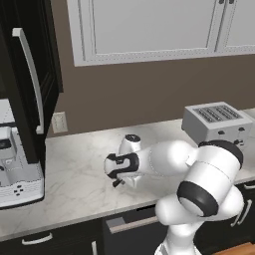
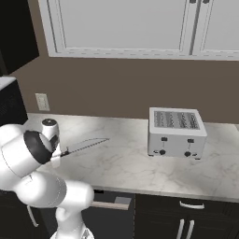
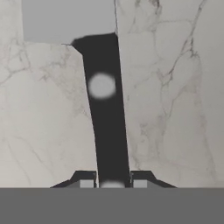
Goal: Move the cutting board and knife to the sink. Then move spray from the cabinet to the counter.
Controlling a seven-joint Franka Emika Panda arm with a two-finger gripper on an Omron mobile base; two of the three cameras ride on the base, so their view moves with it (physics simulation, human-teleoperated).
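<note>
My gripper (image 3: 112, 179) is shut on the slim black handle of the knife (image 3: 105, 118), one finger tip on each side of it. The knife's silvery blade (image 2: 87, 145) points away from the hand toward the right, low over the marble counter (image 2: 130, 163). Whether the knife rests on the counter (image 3: 175, 109) or hangs just above it I cannot tell. In the left base view the gripper (image 1: 118, 182) is mostly hidden behind my white wrist, over the counter (image 1: 74, 184). The cutting board, the sink and the spray are out of view.
A silver toaster (image 2: 176, 133) (image 1: 216, 122) stands on the counter to the right. A white coffee machine (image 1: 15, 174) sits at the far left under a dark unit with a long handle (image 1: 30, 74). Closed wall cabinets (image 2: 116, 23) hang above.
</note>
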